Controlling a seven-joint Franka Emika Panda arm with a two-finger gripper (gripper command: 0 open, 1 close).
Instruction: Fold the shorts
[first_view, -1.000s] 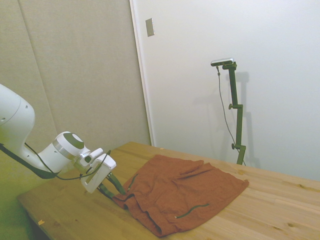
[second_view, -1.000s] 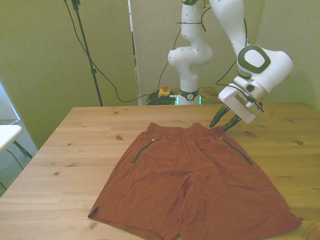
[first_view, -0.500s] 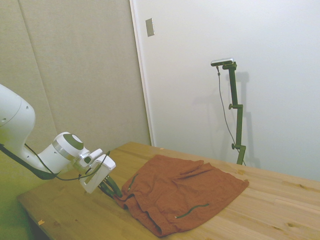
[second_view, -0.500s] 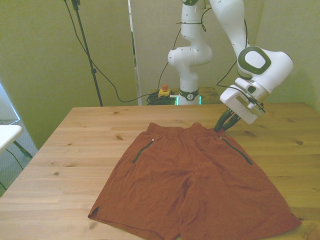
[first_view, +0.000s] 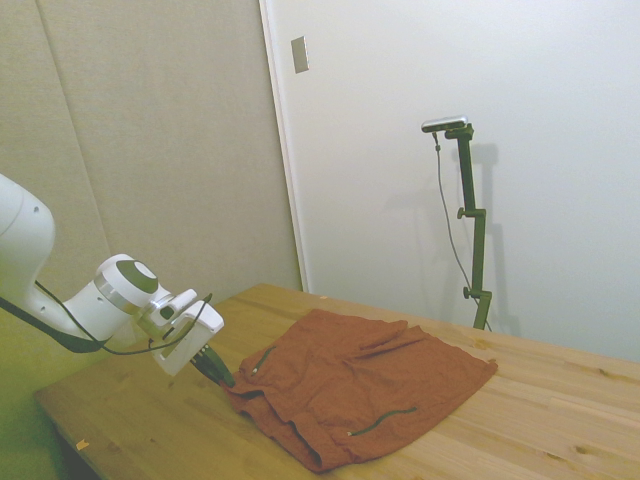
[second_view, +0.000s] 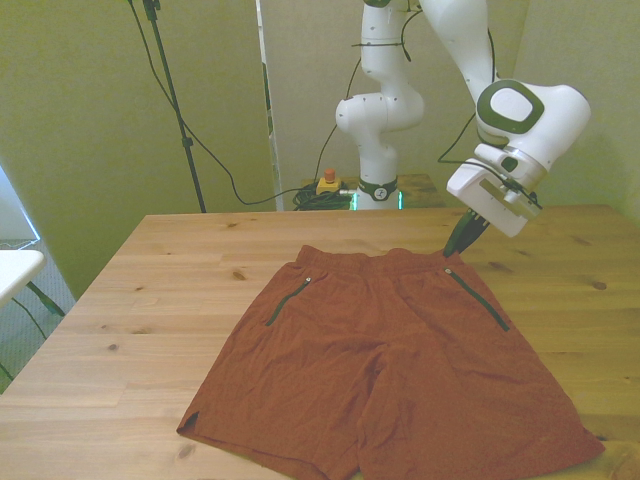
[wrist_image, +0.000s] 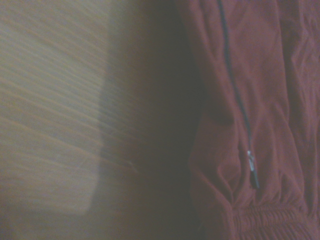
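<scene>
End effector (second_view: 462, 243), fingers pressed together on the shorts (second_view: 390, 370) waistband corner, right of frame; lift gently, keeping the pinch secure

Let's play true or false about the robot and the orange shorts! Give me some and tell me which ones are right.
1. The shorts lie spread flat on the wooden table. True.
2. The claw is at the waistband corner of the shorts. True.
3. The shorts are already folded in half. False: both legs lie open and unfolded.
4. The claw's fingers are spread wide apart. False: they are pinched together.
5. The shorts have dark zipper lines. True.
</scene>
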